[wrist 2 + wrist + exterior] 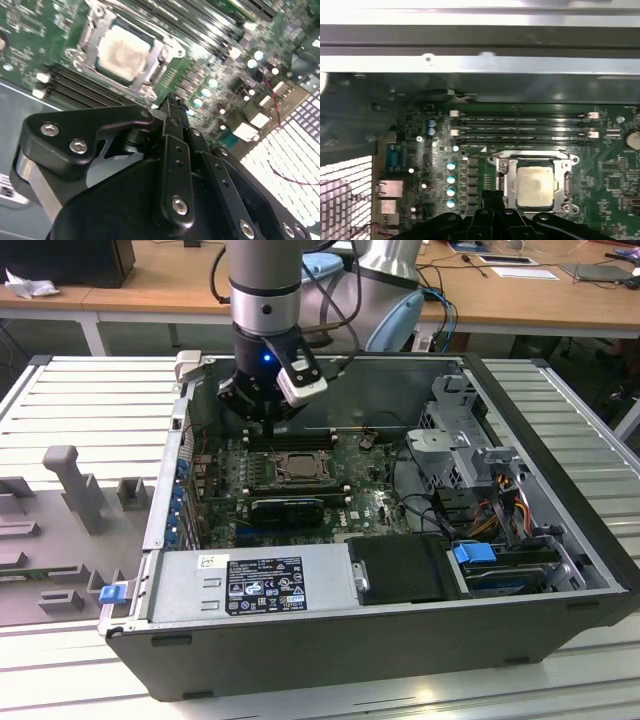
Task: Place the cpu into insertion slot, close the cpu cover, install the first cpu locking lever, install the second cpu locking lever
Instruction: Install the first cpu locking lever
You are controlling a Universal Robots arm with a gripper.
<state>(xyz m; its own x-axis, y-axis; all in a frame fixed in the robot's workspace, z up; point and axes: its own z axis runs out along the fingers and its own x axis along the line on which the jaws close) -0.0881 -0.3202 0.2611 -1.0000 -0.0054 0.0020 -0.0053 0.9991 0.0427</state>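
The cpu (535,186) lies flat in the insertion slot (280,462) on the green board, its pale metal top showing through the window of the cpu cover (532,159). The silvery cover frame (156,57) is down flat around the cpu (122,50). My gripper (172,102) hangs just above the board beside the socket, on the side toward the row of round capacitors, with its black fingers (492,196) pressed together and nothing between them. In the exterior view the gripper (268,420) hovers just beyond the far edge of the cpu (298,466), a little to the left.
Long black memory slots (520,125) run beside the socket toward the case wall (470,65). A power supply (250,585) lines the near side of the open case, and a drive cage (470,440) with cables stands at the exterior view's right. Grey fixtures (70,480) sit outside on the left.
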